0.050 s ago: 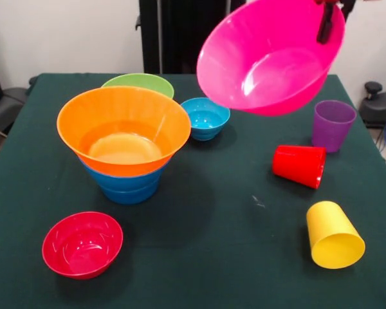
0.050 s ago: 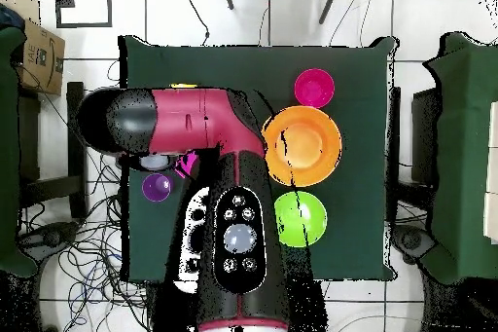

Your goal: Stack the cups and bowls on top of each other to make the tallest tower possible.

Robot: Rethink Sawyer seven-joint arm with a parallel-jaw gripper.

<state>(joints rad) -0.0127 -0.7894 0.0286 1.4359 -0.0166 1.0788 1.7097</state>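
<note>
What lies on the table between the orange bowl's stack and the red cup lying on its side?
Nothing: in the front view the dark green cloth is bare between the orange bowl and the red cup; the lifted pink bowl hangs above.

The worktop (image 1: pixel 199 244), covered in dark green cloth, carries: blue-based bowl stack (image 1: pixel 125 187), green bowl (image 1: pixel 139 84), light-blue bowl (image 1: pixel 206 118), red bowl (image 1: pixel 82 244), upright purple cup (image 1: pixel 332 125), and red cup (image 1: pixel 300 165) and yellow cup (image 1: pixel 333 234) on their sides.

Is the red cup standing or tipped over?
Tipped over. The red cup lies on its side on the table, unlike the upright purple cup behind it.
</note>
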